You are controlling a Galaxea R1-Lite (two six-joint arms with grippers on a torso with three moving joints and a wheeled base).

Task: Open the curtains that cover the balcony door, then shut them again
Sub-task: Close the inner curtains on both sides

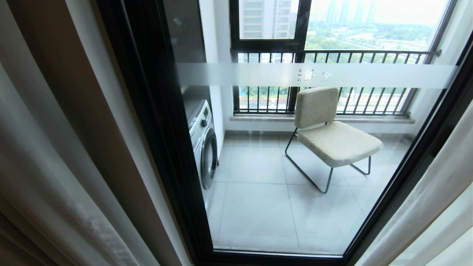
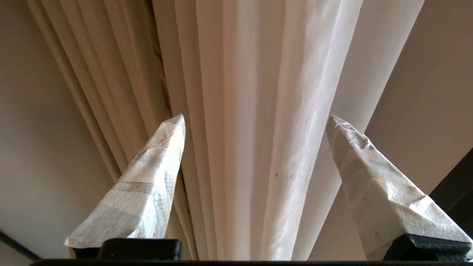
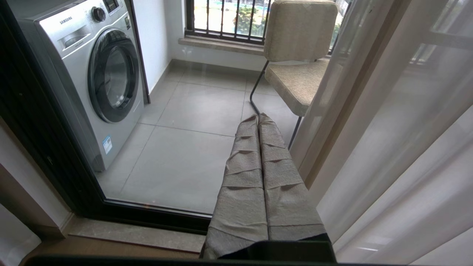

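Left wrist view: curtains (image 2: 255, 129), pleats lengthwise between the spread left hand (image 2: 255, 122) fingers.

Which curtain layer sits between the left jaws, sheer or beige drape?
The white sheer: its pleats run up between the open left gripper fingers. The beige-tan drape hangs outside them, beyond one finger.

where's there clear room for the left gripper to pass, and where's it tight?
Free: the open left gripper has bare wall on either side of the curtains. Tight: the white sheer folds sit right between its fingers. Right gripper, shut, hangs low between the balcony door and the right-side sheer.
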